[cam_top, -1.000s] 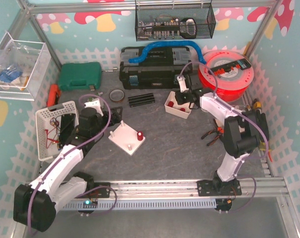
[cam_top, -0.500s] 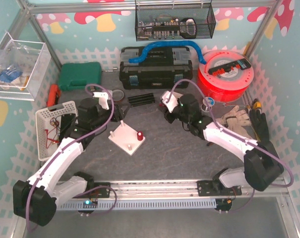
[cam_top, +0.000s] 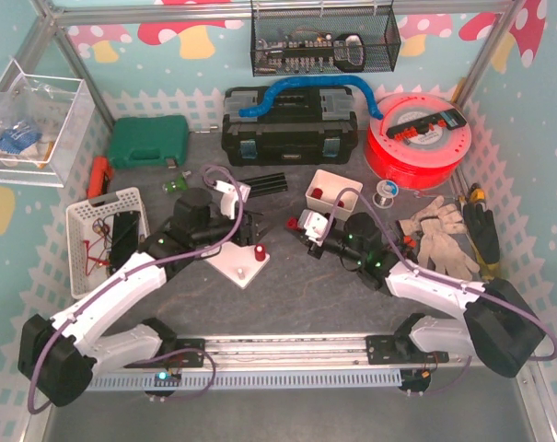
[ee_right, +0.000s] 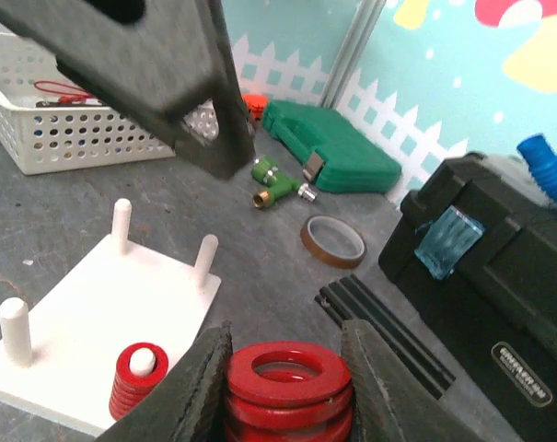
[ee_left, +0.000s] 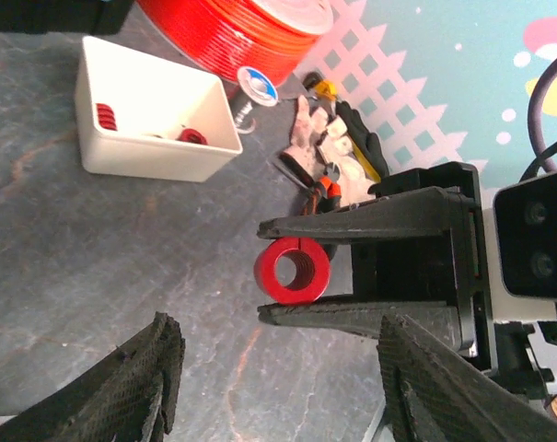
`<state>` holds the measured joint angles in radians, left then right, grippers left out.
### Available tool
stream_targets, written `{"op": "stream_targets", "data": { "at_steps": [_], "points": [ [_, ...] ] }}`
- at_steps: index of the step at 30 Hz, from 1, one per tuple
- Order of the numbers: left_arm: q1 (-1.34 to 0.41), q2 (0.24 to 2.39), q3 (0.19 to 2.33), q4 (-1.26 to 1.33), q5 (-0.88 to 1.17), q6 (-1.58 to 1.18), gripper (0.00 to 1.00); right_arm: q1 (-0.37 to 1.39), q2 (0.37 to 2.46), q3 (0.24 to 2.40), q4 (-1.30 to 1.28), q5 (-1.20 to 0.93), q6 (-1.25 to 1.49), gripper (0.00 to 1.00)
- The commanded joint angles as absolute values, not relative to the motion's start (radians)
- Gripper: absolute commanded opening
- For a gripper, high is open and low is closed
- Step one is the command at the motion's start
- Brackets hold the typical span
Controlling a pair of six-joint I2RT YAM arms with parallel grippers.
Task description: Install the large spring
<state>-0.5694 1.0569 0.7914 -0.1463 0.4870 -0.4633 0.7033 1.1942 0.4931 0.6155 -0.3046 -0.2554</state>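
Note:
The large spring (ee_right: 287, 387), a wide red coil, is clamped on its side between my right gripper's fingers (ee_right: 197, 387). From the left wrist it shows end-on as a red ring (ee_left: 292, 270) inside the right gripper (ee_left: 269, 270). The right gripper (cam_top: 293, 227) hovers just right of the white peg plate (cam_top: 230, 267), which carries bare pegs (ee_right: 121, 224) and a small red spring (ee_right: 138, 378) on one peg. My left gripper (cam_top: 249, 221) hangs over the plate's far edge, facing the right one, jaws apart with nothing between them (ee_left: 278, 396).
A white bin (cam_top: 337, 205) with more red springs (ee_left: 105, 117) sits behind the right gripper. Nearby are a tape ring (ee_right: 333, 241), a black slotted strip (cam_top: 262, 184), a green case (cam_top: 147, 140), a black toolbox (cam_top: 287, 124), a red spool (cam_top: 416, 138), a white basket (cam_top: 98, 226) and gloves (cam_top: 435, 230).
The right arm has swung from the white bin leftward to the peg plate, carrying the large spring. The left arm has moved right to meet it and its jaws have narrowed.

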Motion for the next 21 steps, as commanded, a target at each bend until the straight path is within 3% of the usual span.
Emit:
{"op": "stream_targets", "data": {
  "at_steps": [1, 9, 21],
  "points": [
    [-0.615, 1.095, 0.851, -0.186, 0.479, -0.431, 0.58, 0.728, 1.160, 0.477, 0.728, -0.287, -0.305, 0.01],
    [-0.666, 1.170, 0.903, -0.192, 0.452, -0.414, 0.49, 0.786, 1.169, 0.481, 0.726, -0.237, -0.342, 0.01],
    [-0.677, 1.245, 0.919, -0.214, 0.491, -0.416, 0.48, 0.827, 1.190, 0.493, 0.735, -0.159, -0.361, 0.00]
  ]
}}
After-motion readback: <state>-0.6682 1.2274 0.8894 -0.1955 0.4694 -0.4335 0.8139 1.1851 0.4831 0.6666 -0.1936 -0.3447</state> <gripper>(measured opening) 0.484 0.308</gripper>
